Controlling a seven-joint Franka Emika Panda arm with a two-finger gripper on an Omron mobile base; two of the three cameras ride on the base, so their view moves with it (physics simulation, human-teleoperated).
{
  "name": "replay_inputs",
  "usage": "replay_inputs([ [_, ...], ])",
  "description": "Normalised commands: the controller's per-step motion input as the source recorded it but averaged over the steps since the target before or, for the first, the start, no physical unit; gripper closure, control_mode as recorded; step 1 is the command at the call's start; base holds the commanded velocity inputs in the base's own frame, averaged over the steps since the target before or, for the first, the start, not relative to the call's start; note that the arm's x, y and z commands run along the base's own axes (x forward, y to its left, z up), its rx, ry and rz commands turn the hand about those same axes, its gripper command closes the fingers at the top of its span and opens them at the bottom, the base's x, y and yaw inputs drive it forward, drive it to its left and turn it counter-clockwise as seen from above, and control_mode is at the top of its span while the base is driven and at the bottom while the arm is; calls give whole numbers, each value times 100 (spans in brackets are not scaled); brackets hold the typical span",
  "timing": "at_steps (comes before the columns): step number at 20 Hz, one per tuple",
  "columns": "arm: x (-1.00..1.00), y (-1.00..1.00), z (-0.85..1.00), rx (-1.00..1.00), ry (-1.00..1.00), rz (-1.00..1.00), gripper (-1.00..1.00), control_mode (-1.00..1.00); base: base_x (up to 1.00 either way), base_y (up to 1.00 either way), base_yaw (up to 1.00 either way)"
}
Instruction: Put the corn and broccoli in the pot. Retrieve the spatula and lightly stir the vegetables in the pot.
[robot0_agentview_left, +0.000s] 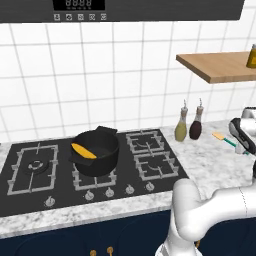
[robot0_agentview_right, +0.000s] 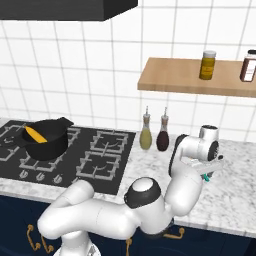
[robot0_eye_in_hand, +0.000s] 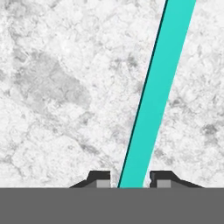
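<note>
The black pot (robot0_agentview_left: 97, 150) stands on the middle front burner of the stove, and the yellow-orange corn (robot0_agentview_left: 83, 150) lies inside it; both also show as pot (robot0_agentview_right: 47, 140) and corn (robot0_agentview_right: 35, 134). The broccoli is hidden from these views. On the marble counter right of the stove lies the spatula (robot0_agentview_left: 220, 136), its yellowish blade pointing toward the bottles. My gripper (robot0_agentview_left: 244, 148) is down on its teal handle (robot0_eye_in_hand: 153, 100). In the hand view the handle runs up between my two fingertips, and the gripper (robot0_eye_in_hand: 130, 180) is open around it.
Two bottles, olive (robot0_agentview_left: 180, 127) and dark red (robot0_agentview_left: 196, 125), stand at the back of the counter beside the stove (robot0_agentview_left: 150, 165). A wooden shelf (robot0_agentview_right: 195, 80) above carries jars (robot0_agentview_right: 208, 65). A range hood (robot0_agentview_left: 120, 10) hangs over the burners.
</note>
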Motion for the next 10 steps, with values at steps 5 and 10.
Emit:
replay_inputs([
  [5,-68,5,-44,1,0,0,100,-100,0,0,0],
  [10,-67,16,-4,0,-3,0,100,-100,0,0,0],
])
